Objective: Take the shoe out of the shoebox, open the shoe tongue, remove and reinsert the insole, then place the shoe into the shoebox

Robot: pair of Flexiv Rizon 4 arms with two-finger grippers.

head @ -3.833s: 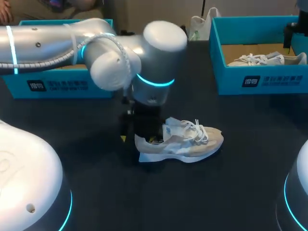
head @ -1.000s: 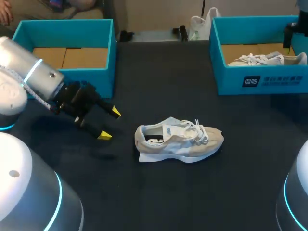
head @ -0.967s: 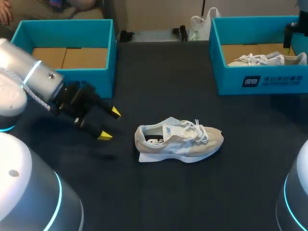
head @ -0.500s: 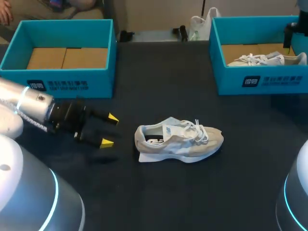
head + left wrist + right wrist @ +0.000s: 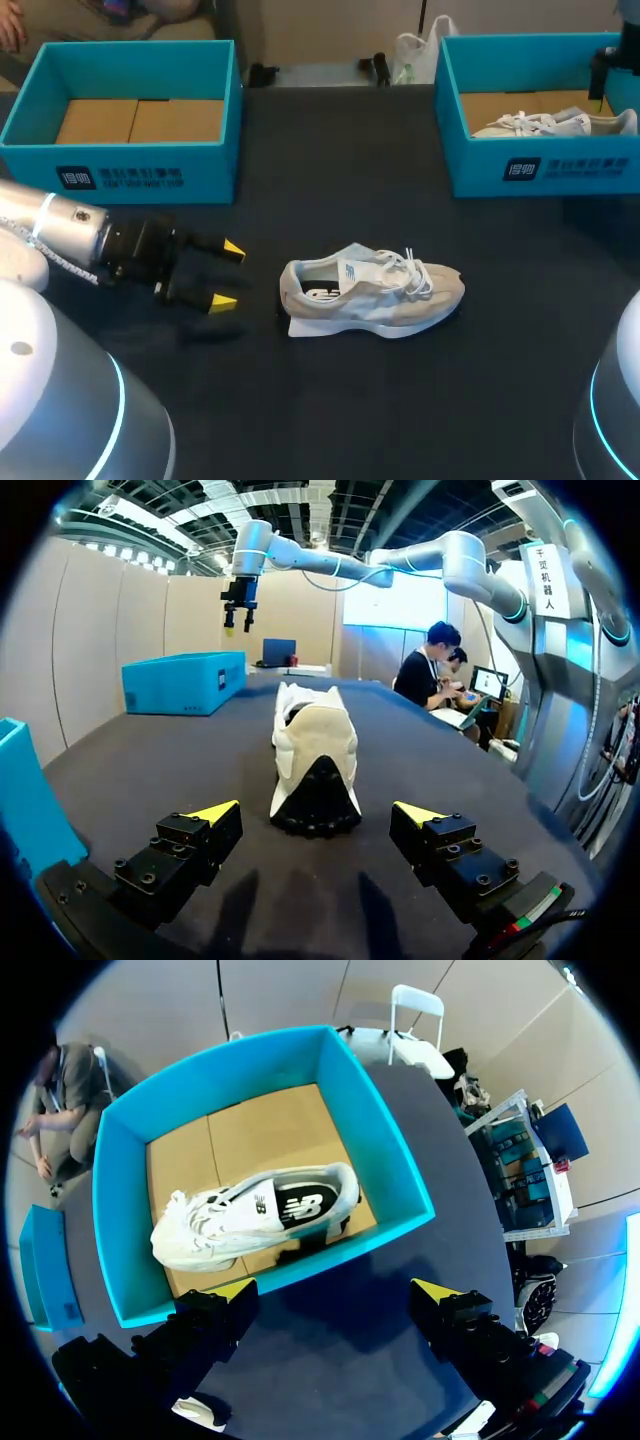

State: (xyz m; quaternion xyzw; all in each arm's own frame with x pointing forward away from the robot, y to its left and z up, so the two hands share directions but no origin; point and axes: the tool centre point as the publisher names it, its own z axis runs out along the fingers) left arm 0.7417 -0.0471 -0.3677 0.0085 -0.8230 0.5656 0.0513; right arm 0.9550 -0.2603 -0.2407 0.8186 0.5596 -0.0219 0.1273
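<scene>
A beige shoe point(image 5: 372, 292) is sitting on the dark worktop point(image 5: 340, 180), with the left gripper point(image 5: 228, 275) hanging low just behind its heel.

The shoe is standing on its sole near the worktop's middle, toe pointing toward the right edge. The left gripper is facing the heel with its yellow-tipped fingers spread wide and touching nothing. An open blue shoebox point(image 5: 130, 170) is sitting at the far left corner. The right gripper point(image 5: 336, 1288), fingers also apart, is hovering above a second blue shoebox point(image 5: 540, 165) at the far right corner, which is holding a white shoe point(image 5: 255, 1210).
</scene>
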